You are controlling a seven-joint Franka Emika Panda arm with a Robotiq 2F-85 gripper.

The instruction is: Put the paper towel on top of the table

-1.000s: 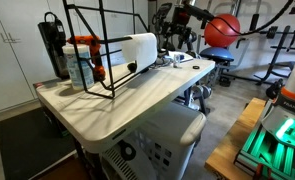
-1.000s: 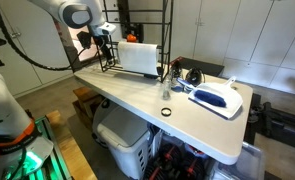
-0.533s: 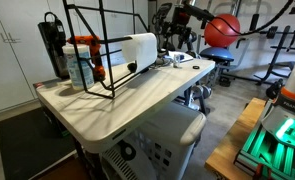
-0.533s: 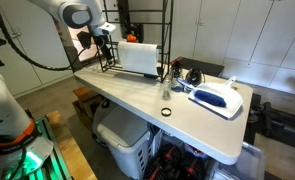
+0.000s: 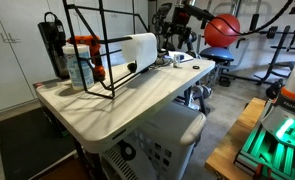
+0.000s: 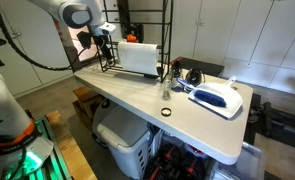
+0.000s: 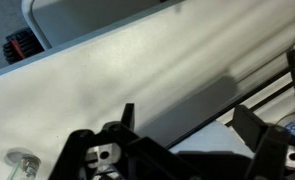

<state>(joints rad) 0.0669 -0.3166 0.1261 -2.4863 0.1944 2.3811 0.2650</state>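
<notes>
Nothing had shifted: the pincer [image 6: 105, 42] hung released at upper left, the paper towel [image 6: 139, 57] ungrasped, not yet on the bare desk [image 6: 192, 128].

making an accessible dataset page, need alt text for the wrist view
The open gripper hangs over the cream-white table, nothing between its jaws. Thin black bars of the wire rack cross at right; the table's rounded edge shows at top left.
</notes>
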